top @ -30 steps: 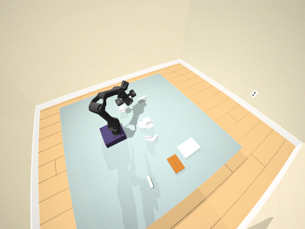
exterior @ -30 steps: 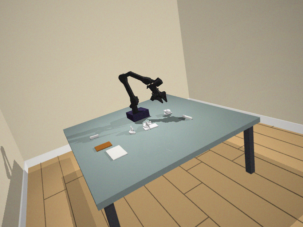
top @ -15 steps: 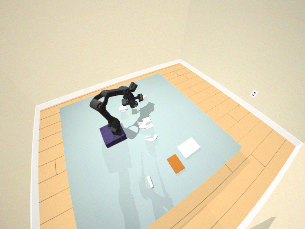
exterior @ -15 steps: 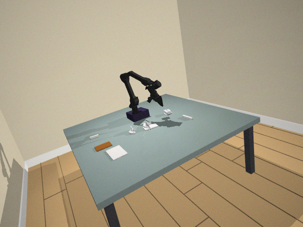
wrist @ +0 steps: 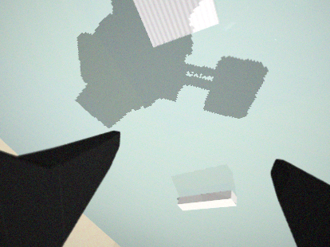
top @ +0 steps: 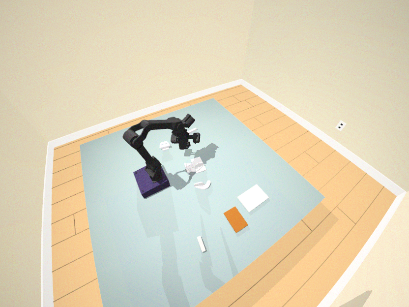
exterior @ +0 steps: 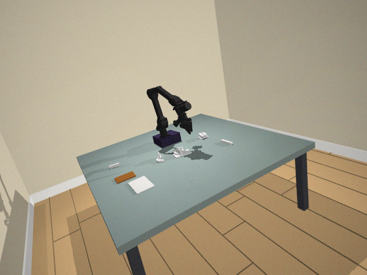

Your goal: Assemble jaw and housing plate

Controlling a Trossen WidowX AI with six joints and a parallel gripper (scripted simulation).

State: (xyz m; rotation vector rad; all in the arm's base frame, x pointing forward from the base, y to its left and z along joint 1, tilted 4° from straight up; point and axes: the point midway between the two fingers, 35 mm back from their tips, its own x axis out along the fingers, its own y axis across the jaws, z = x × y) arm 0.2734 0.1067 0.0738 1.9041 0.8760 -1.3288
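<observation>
"How far along is it?"

"Only the starting point, I'd judge. The base assembly (top: 195,165) (exterior: 181,152) (wrist: 171,14) sits on the bench (top: 273,170) (exterior: 229,171) (wrist: 259,142), in front of the arm, with what looks like the first jaw standing on it. Whether that one is fully down on its pin, I cannot tell."

"And the other jaw?"

"The loose jaw (top: 203,185) (exterior: 159,159) lies beside the assembly, apart from it. So the free pin still needs filling, and no teeth can be meshed."

"The housing plate?"

"I take it to be the small white piece (top: 165,147) (exterior: 203,135) on the assembly's other side, well apart from it. Lowering it onto both stubs remains to be done, then checking that it sits level and closed."

"What has the hand (top: 184,145) (exterior: 189,132) (wrist: 194,151) got?"

"Nothing. Its fingers stand spread about as wide as they go, raised above the bench. The wrist view shows a white bar (top: 192,130) (exterior: 226,141) (wrist: 207,202) down between them, but it's lying on the bench, not gripped."

"Next?"

"Reach the loose jaw, I'd say, and align its teeth before pressing down. Clearing away comes last."
</observation>
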